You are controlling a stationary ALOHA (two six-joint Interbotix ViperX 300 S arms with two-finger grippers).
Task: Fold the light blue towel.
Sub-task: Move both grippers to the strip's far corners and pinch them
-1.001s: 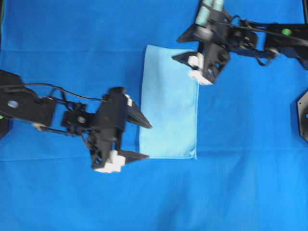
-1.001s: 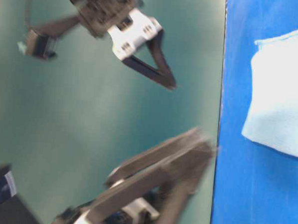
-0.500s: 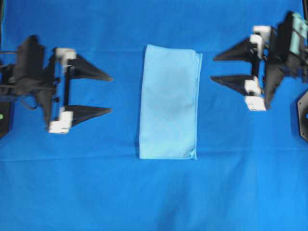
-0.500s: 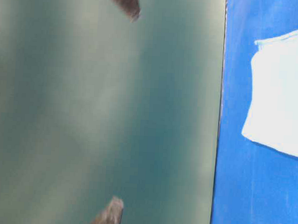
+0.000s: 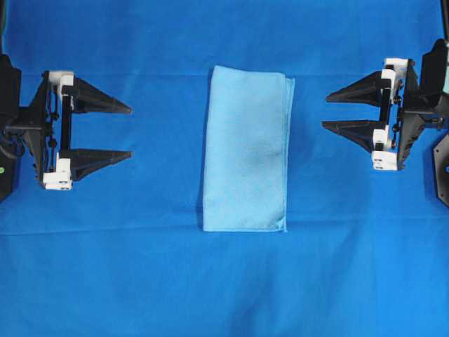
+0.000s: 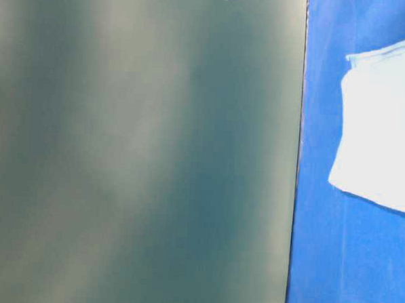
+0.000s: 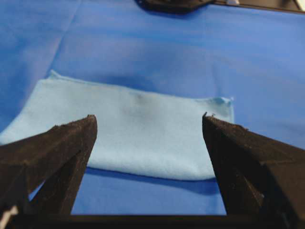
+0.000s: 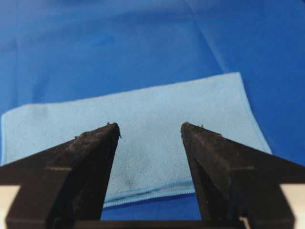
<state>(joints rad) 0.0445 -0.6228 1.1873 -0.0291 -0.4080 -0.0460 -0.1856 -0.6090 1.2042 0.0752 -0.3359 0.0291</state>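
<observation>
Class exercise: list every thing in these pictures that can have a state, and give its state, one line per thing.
towel: folded into a narrow rectangle, lying flat on the table cloth, touched by neither gripper.
left gripper: open, empty, off the towel's left side.
right gripper: open, empty, off the towel's right side.
table cloth: spread flat.

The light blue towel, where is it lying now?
In the overhead view the light blue towel lies folded at the middle of the blue table cloth, between the left gripper and right gripper.

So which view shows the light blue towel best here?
The overhead view: the whole light blue towel lies folded, every edge visible. Both wrist views catch it foreshortened behind open fingers; the table-level view shows only a washed-out part.
</observation>
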